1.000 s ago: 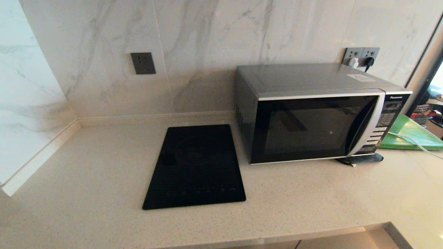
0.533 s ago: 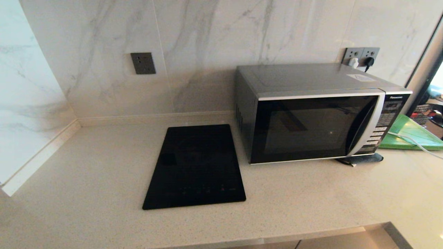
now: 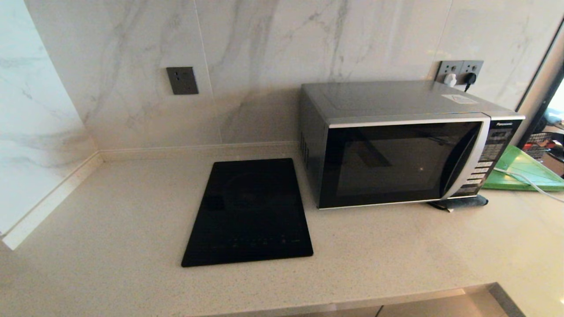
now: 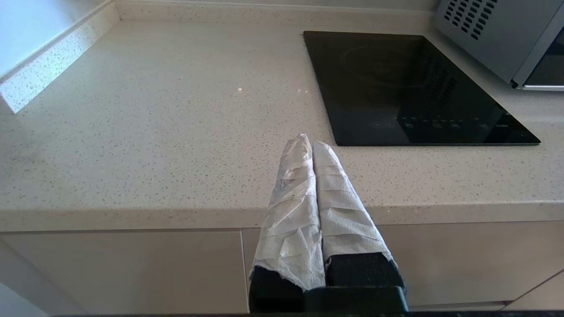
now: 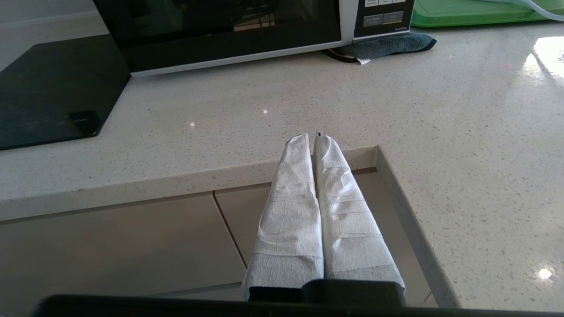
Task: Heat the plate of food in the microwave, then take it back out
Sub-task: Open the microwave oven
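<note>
Neither arm is appearing in the head view; only the wrist views are showing the left gripper (image 4: 307,143) and right gripper (image 5: 312,138), both clenched empty with white-wrapped fingers (image 5: 291,211), hanging before the front edge of the desk (image 3: 110,211). The microwave (image 3: 396,145), silver-grey with its black glass door closed, is sitting at the desk's right rear beside the black cooktop (image 3: 249,211), long axis running left-right, door facing the robot. No plate is appearing anywhere.

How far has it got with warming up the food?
Nothing looks done: the microwave door is closed and no plate of food shows in any view. Nothing is in hand; the left pincer and right pincer hang shut at the counter edge. Every step remains.
</note>
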Available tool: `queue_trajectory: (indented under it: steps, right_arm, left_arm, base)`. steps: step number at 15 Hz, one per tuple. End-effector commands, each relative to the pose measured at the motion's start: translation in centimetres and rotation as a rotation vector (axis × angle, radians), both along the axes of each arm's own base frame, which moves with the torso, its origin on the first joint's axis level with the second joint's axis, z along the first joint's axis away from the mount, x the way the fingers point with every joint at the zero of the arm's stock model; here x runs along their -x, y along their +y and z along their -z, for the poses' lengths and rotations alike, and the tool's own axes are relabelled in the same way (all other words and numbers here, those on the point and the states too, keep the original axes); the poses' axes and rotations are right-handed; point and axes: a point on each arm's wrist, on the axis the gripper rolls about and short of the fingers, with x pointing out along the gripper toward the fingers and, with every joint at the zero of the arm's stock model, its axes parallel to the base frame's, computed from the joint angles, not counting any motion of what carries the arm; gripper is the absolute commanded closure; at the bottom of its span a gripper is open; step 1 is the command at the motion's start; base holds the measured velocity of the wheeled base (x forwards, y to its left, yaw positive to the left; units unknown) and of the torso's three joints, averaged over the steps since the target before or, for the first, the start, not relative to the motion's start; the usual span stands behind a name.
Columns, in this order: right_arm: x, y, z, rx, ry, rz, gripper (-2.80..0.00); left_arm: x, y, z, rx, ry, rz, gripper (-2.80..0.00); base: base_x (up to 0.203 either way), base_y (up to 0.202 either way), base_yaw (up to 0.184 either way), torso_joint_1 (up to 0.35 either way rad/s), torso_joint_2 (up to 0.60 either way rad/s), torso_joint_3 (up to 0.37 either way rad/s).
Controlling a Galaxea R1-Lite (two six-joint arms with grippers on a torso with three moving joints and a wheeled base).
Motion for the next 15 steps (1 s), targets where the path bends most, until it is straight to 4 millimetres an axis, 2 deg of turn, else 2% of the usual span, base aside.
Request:
queue_trajectory:
  steps: [1,13,15]
  right_arm:
    - [0.0,0.0,0.0,0.0,0.002,0.0,0.0]
    - [0.0,0.0,0.0,-0.003,-0.003,0.001,0.0]
    - [0.5,0.0,-1.7,-0.007,-0.064,0.002,0.0]
  left_arm:
    - [0.0,0.0,0.0,0.001,0.001,-0.001,0.0]
    - [0.0,0.0,0.0,0.001,0.001,-0.001,0.0]
    - [0.0,0.0,0.0,0.001,0.001,-0.001,0.0]
  base:
    - [0.0,0.0,0.0,0.0,0.0,0.0]
    - [0.0,0.0,0.0,0.0,0.0,0.0]
    - [0.0,0.0,0.0,0.0,0.0,0.0]
